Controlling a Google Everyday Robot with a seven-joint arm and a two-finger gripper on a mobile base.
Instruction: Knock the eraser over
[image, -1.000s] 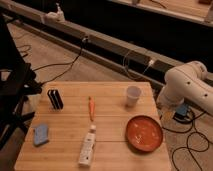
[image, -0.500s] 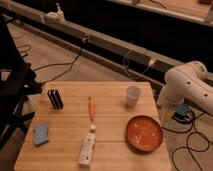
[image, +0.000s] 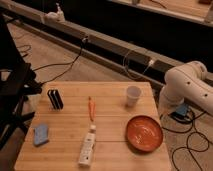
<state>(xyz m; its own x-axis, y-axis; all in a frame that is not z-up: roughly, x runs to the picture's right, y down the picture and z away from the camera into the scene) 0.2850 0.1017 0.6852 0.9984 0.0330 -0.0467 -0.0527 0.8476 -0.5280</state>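
The eraser (image: 55, 99), a small black block with pale stripes, stands upright near the back left of the wooden table (image: 112, 122). The white arm (image: 187, 86) shows, beside the table's right edge and far from the eraser. The gripper is in view, at the arm's lower end.
On the table are a white cup (image: 133, 95) at the back right, an orange carrot (image: 91, 108) in the middle, a white bottle (image: 87, 148) lying at the front, a red-orange bowl (image: 144, 133) at the front right and a light-blue pad (image: 41, 134) at the front left. A black stand (image: 12, 85) is at the left; cables lie on the floor.
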